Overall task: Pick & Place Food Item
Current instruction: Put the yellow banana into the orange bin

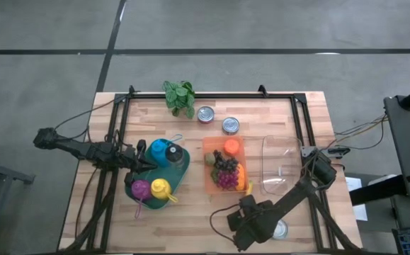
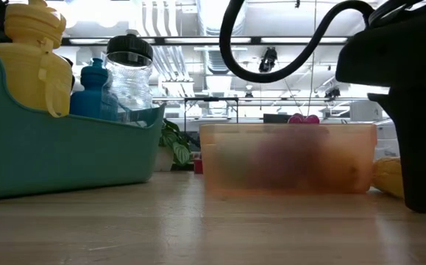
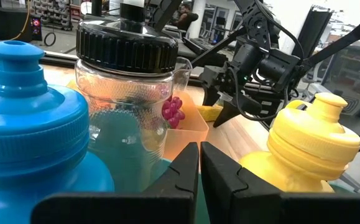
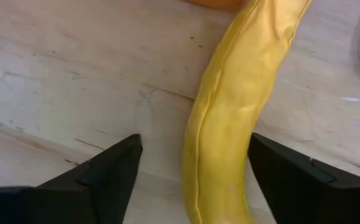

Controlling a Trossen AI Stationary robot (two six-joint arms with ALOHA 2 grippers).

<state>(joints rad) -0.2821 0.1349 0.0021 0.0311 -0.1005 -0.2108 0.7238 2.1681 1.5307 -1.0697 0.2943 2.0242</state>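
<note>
With the fingers of the right gripper [image 4: 189, 168] spread wide on either side of the banana [image 4: 229, 118], the pick stage of the task is under way but not complete: the fruit lies flat on the wooden table [image 1: 190, 219], and neither finger is seen touching it. In the high view the right gripper [image 1: 247, 205] sits low at the near edge of the table, just beside the orange bin [image 1: 208, 145], and the banana [image 1: 248, 188] shows as a yellow sliver against that bin's corner. The bin holds grapes [image 1: 224, 164] and other fruit. Next to it lies a clear container [image 1: 279, 145], which looks empty and is a likely target, though the pictures do not settle where the banana belongs.

The left gripper [image 3: 199, 165], its fingers pressed together and holding nothing, waits over the teal tray [image 1: 130, 190], among a blue bottle [image 3: 30, 118], a clear jar [image 3: 127, 93] with a black lid, and a yellow bottle [image 3: 304, 146].

Judged from this layout, what is left is nearly everything: closing on the banana, lifting it, carrying it and setting it down. Two cans [image 1: 205, 114] and a leafy plant [image 1: 179, 95] stand at the far edge, well apart from the work.
</note>
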